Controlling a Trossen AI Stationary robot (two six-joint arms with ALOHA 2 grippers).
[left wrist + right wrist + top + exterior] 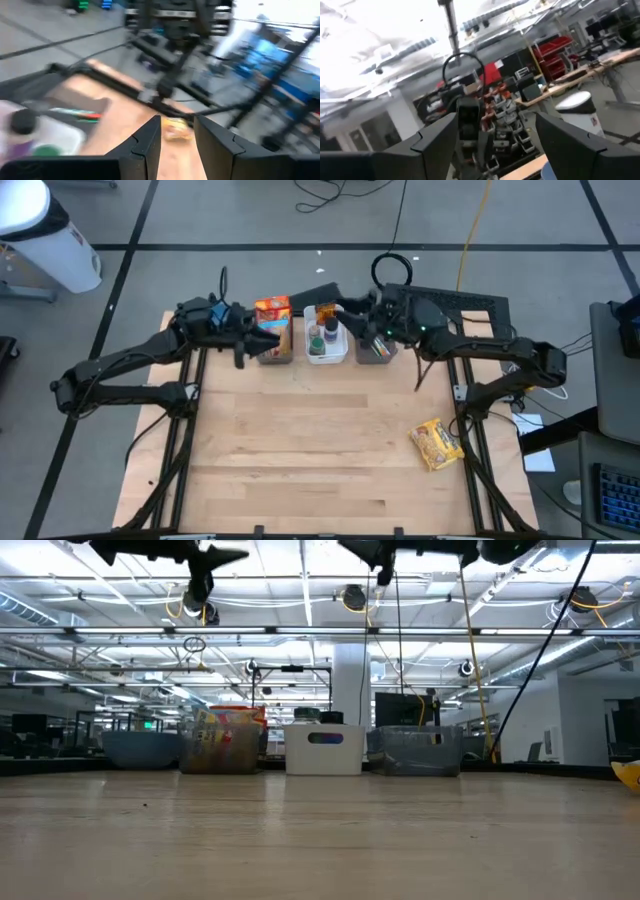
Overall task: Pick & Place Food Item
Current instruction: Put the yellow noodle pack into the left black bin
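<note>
A yellow food bag lies flat on the wooden table at the near right, and its edge shows in the low view. It also shows far off between the fingers in the left wrist view. Three bins stand in a row at the far edge. The left clear bin holds an orange snack box. My left gripper hangs open above this bin, pointing level, with nothing between its fingers. My right gripper is raised above the bins, partly open and empty.
The white middle bin holds bottles and small items, and the grey right bin stands beside it. The three bins show in the low view. Bare wood fills the table's middle and near side. Black frame rails run along the table's sides.
</note>
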